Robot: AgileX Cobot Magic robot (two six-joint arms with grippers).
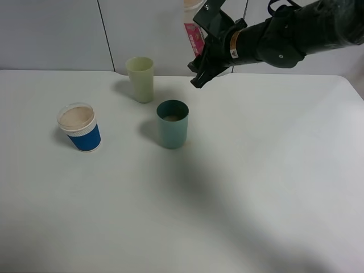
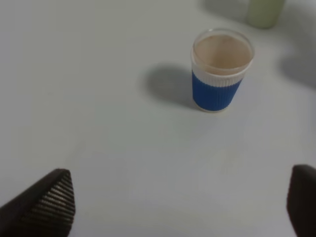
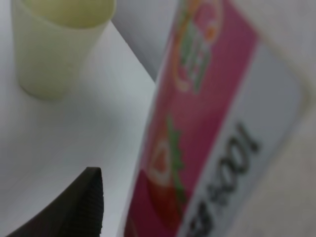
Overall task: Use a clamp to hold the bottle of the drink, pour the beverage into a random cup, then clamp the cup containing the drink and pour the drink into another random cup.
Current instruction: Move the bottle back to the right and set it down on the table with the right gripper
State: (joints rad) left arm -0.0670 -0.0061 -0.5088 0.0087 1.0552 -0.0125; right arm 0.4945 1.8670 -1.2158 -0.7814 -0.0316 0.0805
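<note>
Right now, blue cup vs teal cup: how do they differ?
Height: the blue cup is about as tall as the teal cup.
Look: the blue cup has a white ribbed band and a clear rim; the teal cup is plain.
Fill: tan drink reaches near the blue cup's rim; the teal cup shows only a little, low inside.
Shared: both stand upright on the white table, apart from each other.

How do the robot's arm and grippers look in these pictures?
The right arm wears a black sleeve, with a black cable above and a small yellow label near the wrist. The right gripper is black. The left gripper has dark, wedge-shaped, ribbed fingers.
</note>
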